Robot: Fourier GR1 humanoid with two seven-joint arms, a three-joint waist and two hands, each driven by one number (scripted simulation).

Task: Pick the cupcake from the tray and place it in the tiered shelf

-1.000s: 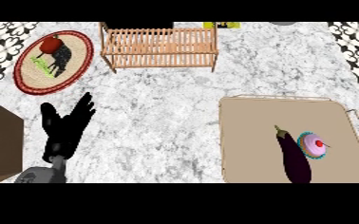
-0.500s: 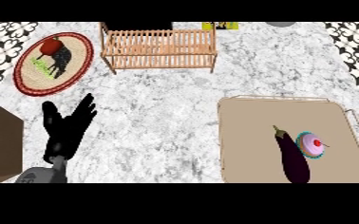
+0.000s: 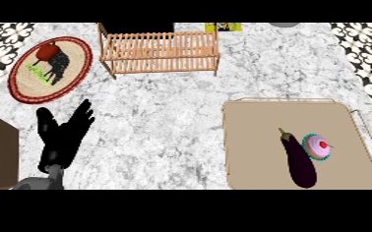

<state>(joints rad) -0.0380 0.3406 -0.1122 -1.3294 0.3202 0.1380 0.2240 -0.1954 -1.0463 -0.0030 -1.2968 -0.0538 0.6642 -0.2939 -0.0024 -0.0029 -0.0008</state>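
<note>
Looking down at the white and grey counter (image 3: 181,108), I can count the things one by one. There is one tan tray (image 3: 254,128) at the lower right. On it sit two things: one pink cupcake (image 3: 317,147) with a red cherry on top, and one long dark purple eggplant (image 3: 298,160). The cupcake is on the tray's right part, just beside the eggplant and to its right, and they look like they touch or almost touch. No hand is near them.

There is one wooden tiered shelf (image 3: 160,52) at the top middle, made of many thin slats. It is well apart from the tray.

There is one round woven plate (image 3: 29,86) with a red rim at the top left. On it I see one red round thing (image 3: 48,51), one black shape (image 3: 58,65) and one small green bit (image 3: 38,72). I cannot tell what these are.

Only one hand shows. It is the black left hand (image 3: 59,138), at the lower left, coming up from its grey arm (image 3: 33,184). Its fingers are straight and spread out, pointing up, and it holds nothing. It is resting there, far from the tray.

The other hand is nowhere to be seen.

One brown box edge (image 3: 7,152) peeks in at the far left.
</note>
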